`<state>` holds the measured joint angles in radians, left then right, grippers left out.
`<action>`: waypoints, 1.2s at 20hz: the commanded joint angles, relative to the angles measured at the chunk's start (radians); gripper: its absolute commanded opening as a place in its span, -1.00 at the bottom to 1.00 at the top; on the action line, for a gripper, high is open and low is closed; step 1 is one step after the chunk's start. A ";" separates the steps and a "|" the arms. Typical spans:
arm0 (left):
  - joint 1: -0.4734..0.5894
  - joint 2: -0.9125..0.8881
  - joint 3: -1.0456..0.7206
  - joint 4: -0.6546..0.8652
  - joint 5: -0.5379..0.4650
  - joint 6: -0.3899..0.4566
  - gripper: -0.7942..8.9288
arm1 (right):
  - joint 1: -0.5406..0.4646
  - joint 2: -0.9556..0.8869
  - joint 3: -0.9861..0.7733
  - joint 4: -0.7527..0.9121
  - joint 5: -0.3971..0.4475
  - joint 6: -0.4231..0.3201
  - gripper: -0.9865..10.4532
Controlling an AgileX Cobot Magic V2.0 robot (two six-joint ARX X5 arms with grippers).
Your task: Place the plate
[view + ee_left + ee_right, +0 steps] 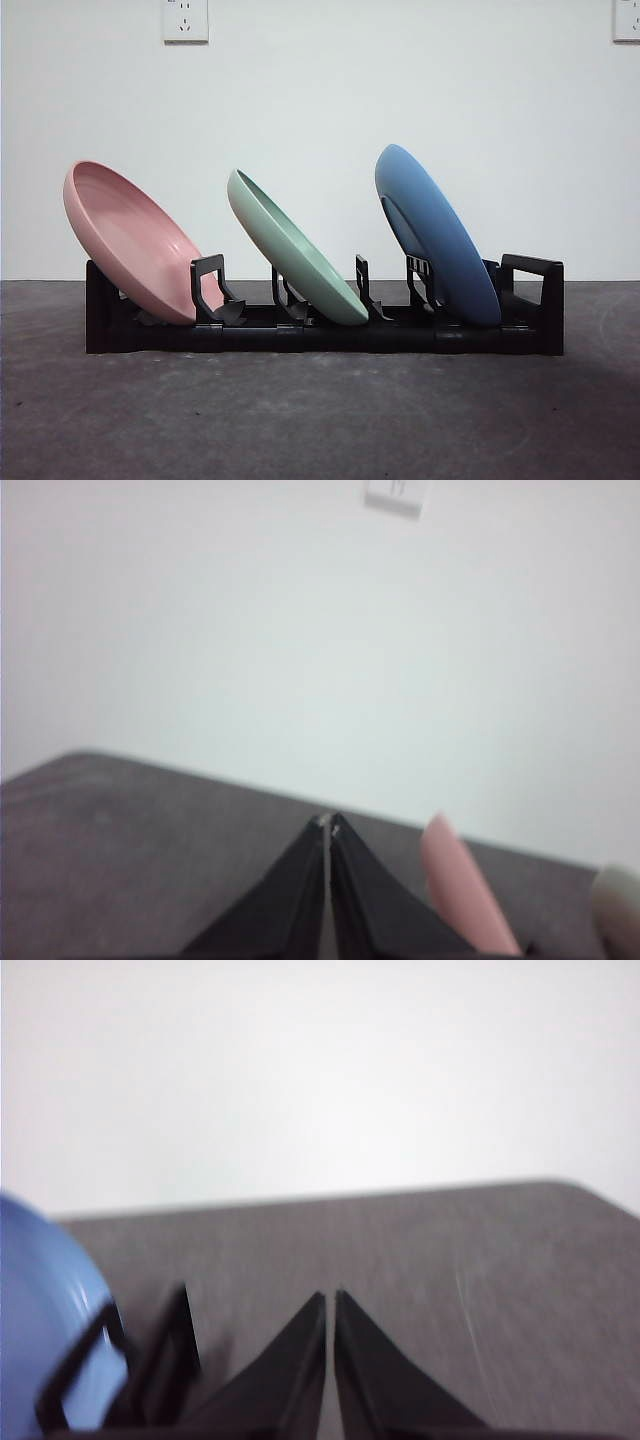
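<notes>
Neither arm shows in the front view, so we go by the wrist cameras. The left gripper [328, 825] hangs above the dark table [150, 860] with its two black jaws pressed together, tips meeting — it holds nothing and touches nothing. Just beyond it we see the edge of the pink plate [462, 895], and a blurred pale shape at the picture's border that we cannot name for sure.

The right gripper [330, 1300] is posed much the same: jaws closed to a thin slit, empty, pointing across the bare table top toward the white wall [320, 1070]. Beside it sit the blue plate [45, 1300] and the black end frame of the rack [120, 1360].

In the front view the black rack [320, 338] lies along the table [320, 420] and carries all three plates, each in its own slot and tilted the same way — the pink plate [135, 245] at one end, the green plate [295, 250] in the middle, the blue plate [435, 235] at the other end. The plates stand well apart from each other. Two wall sockets [185, 20] show high on the wall behind.
</notes>
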<state>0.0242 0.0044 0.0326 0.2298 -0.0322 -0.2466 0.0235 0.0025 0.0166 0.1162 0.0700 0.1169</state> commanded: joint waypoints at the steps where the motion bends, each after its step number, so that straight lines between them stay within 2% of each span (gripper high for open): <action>1: 0.002 -0.001 -0.014 0.043 -0.007 -0.043 -0.82 | 0.000 0.001 -0.003 0.082 -0.025 0.104 -0.80; 4: 0.002 0.000 0.002 0.033 -0.007 -0.131 -0.82 | 0.000 0.002 0.018 0.083 -0.042 0.189 -0.80; 6: 0.002 0.003 0.024 -0.002 -0.007 -0.194 -0.82 | 0.000 0.010 0.058 0.005 -0.045 0.212 -0.80; 9: 0.002 0.012 0.084 -0.108 -0.006 -0.243 -0.82 | 0.000 0.043 0.149 -0.151 -0.053 0.240 -0.80; 12: 0.002 0.032 0.165 -0.222 -0.001 -0.244 -0.82 | 0.000 0.104 0.259 -0.296 -0.081 0.241 -0.80; 17: 0.002 0.083 0.346 -0.481 0.036 -0.226 -0.81 | 0.000 0.229 0.425 -0.459 -0.185 0.210 -0.80; 19: 0.002 0.113 0.414 -0.580 0.074 -0.208 -0.81 | 0.000 0.278 0.478 -0.506 -0.220 0.204 -0.80; 24: 0.002 0.214 0.584 -0.809 0.197 -0.180 -0.81 | 0.000 0.420 0.621 -0.647 -0.370 0.203 -0.80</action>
<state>0.0242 0.1989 0.5823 -0.5491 0.1413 -0.4561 0.0235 0.3973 0.6086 -0.5156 -0.2718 0.3294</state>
